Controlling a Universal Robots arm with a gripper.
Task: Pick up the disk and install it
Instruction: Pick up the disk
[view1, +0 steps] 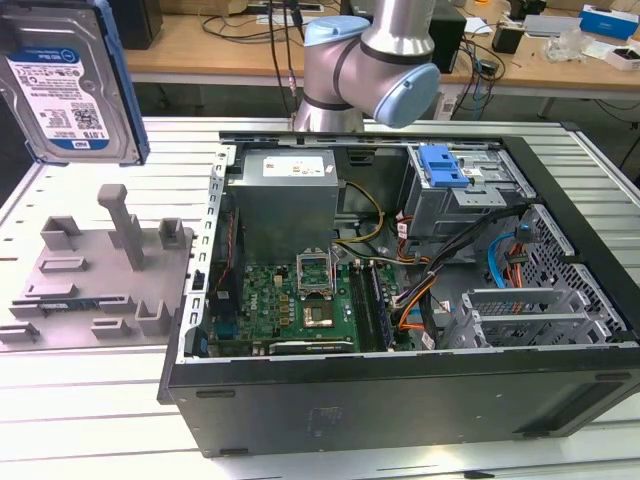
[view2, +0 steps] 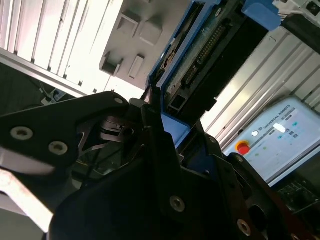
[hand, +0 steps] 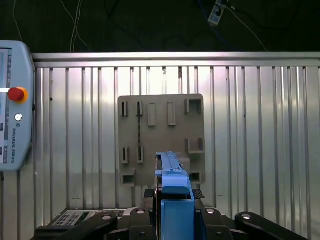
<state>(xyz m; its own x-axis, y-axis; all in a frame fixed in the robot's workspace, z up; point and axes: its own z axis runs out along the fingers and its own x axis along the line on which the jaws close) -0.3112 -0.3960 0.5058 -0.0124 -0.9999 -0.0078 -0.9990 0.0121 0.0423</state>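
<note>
A: Exterior view?
B: The disk (view1: 70, 85) hangs upright at ten o'clock, above the grey fixture (view1: 100, 270) at eight o'clock; the open computer case (view1: 400, 400) fills centre to four o'clock.
A: Second wrist view?
B: The tool (view2: 165, 125) is clamped on the disk's blue-framed edge.
A: First wrist view?
B: The disk stands edge-on in that grip, over the fixture on the ribbed tabletop (hand: 260, 125).
A: Doing it well?
B: Likely a matter of holding it square and travelling slowly, so it neither twists in the grip nor clips the case wall.
</note>
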